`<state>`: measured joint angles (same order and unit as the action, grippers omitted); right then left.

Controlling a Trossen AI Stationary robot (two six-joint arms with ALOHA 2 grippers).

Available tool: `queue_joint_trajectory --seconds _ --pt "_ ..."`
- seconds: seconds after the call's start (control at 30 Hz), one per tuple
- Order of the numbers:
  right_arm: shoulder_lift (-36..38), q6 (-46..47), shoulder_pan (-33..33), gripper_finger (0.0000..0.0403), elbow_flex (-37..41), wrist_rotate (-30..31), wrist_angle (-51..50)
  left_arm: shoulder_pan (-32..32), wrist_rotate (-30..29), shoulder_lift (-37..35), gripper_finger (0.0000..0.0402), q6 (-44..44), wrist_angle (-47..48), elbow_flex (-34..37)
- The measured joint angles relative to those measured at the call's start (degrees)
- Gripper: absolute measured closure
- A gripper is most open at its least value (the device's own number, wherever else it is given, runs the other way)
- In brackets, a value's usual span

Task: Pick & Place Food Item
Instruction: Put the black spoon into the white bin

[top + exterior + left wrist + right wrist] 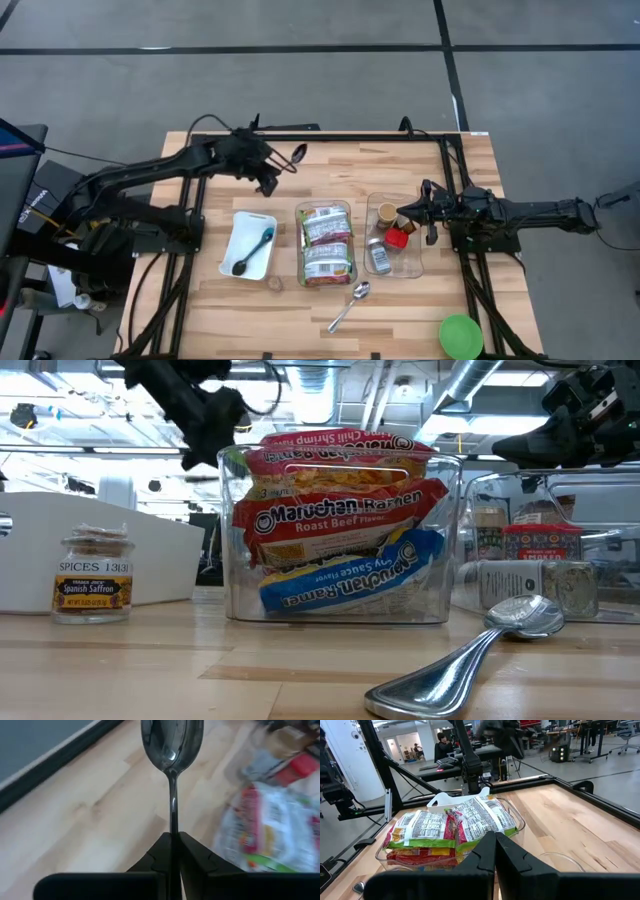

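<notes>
My left gripper (277, 168) hangs over the table's far left part, shut on a dark shiny spoon (297, 154) whose bowl (172, 740) sticks out ahead of the fingers. Ramen packets (326, 243) lie stacked in a clear bin (340, 535) at the table's middle. My right gripper (404, 216) hovers shut and level over a second clear bin (412, 262) that holds spice jars. It touches nothing. My left gripper pinches the spoon's thin handle (173, 826) between its two fingers. The spoon runs on in line with the fingers, bowl away from the wrist. The fingers slant downward, coming from the table's left side. The spoon is lifted clear of the table.
A white tray (236, 228) with a dark-bowled spoon (254, 250) sits left of the ramen bin. A small saffron jar (93, 575) stands near the tray's front corner. A metal spoon (350, 305) lies near the front edge. A green lid (460, 336) is at the front right.
</notes>
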<state>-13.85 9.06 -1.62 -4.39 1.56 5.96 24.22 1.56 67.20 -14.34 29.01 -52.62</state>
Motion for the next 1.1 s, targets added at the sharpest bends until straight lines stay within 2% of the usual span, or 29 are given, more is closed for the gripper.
queue_joint_trajectory --seconds 0.33,0.63,0.77,0.93,1.1 --pt "0.0 0.0 -0.01 0.0402 0.0 0.0 -0.01 -8.68 0.62 -9.95 0.0384 -13.42 9.42 0.0" --pt "0.0 0.0 0.01 0.0402 0.01 0.0 0.0 -21.51 0.34 -12.98 0.0384 -24.88 17.61 0.0" --pt "0.0 0.0 0.0 0.0402 -0.01 0.0 0.0 -27.48 -4.05 -12.31 0.0385 -27.92 20.25 0.0" --pt "0.0 0.0 -0.01 0.0402 -0.01 0.0 0.0 -34.4 -13.06 -11.97 0.0385 -30.96 24.22 0.0" --pt "0.0 0.0 0.0 0.0402 0.01 0.0 -0.02 -40.89 -17.71 -12.54 0.0384 -37.38 26.11 2.09"
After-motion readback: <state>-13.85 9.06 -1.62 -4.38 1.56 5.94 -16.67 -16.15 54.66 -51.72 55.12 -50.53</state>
